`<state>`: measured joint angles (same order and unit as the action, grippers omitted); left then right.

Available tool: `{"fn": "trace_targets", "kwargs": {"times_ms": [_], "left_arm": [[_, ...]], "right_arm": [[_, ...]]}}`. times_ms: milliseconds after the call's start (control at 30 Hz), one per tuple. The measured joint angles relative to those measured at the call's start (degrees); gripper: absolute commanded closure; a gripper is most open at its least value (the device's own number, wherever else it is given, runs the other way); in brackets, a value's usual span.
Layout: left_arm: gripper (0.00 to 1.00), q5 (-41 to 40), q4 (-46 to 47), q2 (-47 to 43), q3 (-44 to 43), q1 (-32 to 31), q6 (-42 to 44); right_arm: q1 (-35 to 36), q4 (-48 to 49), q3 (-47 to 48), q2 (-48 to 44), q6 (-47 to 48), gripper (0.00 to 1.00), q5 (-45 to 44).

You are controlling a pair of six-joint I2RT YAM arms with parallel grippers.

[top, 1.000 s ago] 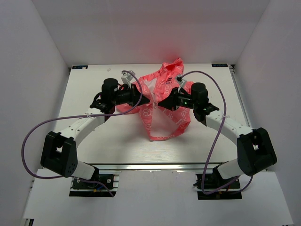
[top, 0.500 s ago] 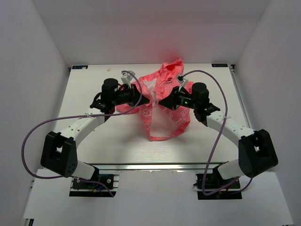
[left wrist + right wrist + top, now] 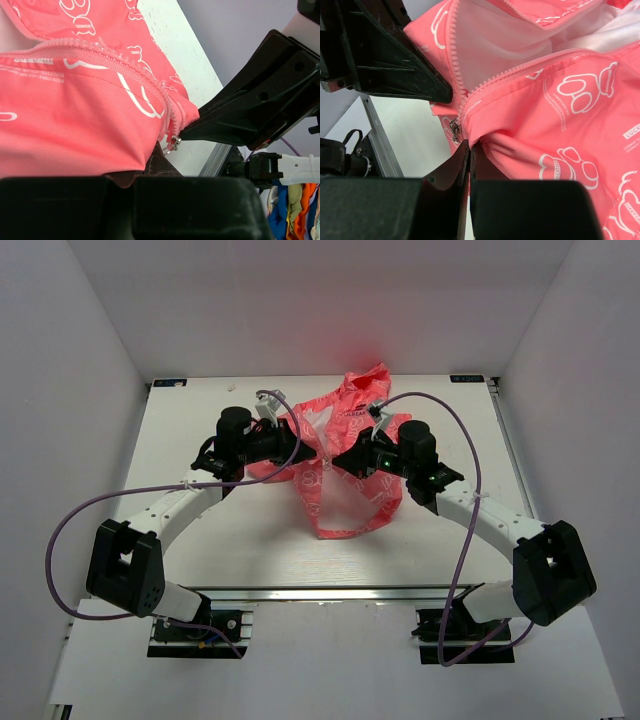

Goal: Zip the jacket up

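The coral-pink jacket point(image 3: 356, 416) with white printed pattern lies crumpled mid-table, its front open and white lining showing. My left gripper point(image 3: 321, 454) is shut on the jacket's fabric point(image 3: 75, 115) just below the zipper's lower end, where a small metal slider point(image 3: 174, 143) hangs. My right gripper point(image 3: 339, 462) meets it from the other side, shut on a fold of the jacket point(image 3: 560, 125) right beside the slider point(image 3: 454, 129). The two rows of pink zipper teeth point(image 3: 520, 72) run apart above that point. In each wrist view, the other gripper's black fingers sit a short way from the slider.
The white table point(image 3: 200, 540) is boxed in by white walls on three sides. A metal rail point(image 3: 330, 592) runs along the near edge by the arm bases. Purple cables point(image 3: 60, 530) loop out from both arms.
The right arm has barely shifted, and the jacket looks much the same. The left arm has stayed put. Both grips are unchanged.
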<state>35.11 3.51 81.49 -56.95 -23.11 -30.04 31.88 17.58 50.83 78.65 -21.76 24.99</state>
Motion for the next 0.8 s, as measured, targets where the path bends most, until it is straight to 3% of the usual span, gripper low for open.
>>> {"fn": "trace_targets", "kwargs": {"times_ms": [800], "left_arm": [[1.00,0.02,2.58,-1.79,2.89,0.00,-2.43]], "right_arm": [[0.39,-0.70,-0.07,-0.50,-0.59,1.00,-3.82]]}}
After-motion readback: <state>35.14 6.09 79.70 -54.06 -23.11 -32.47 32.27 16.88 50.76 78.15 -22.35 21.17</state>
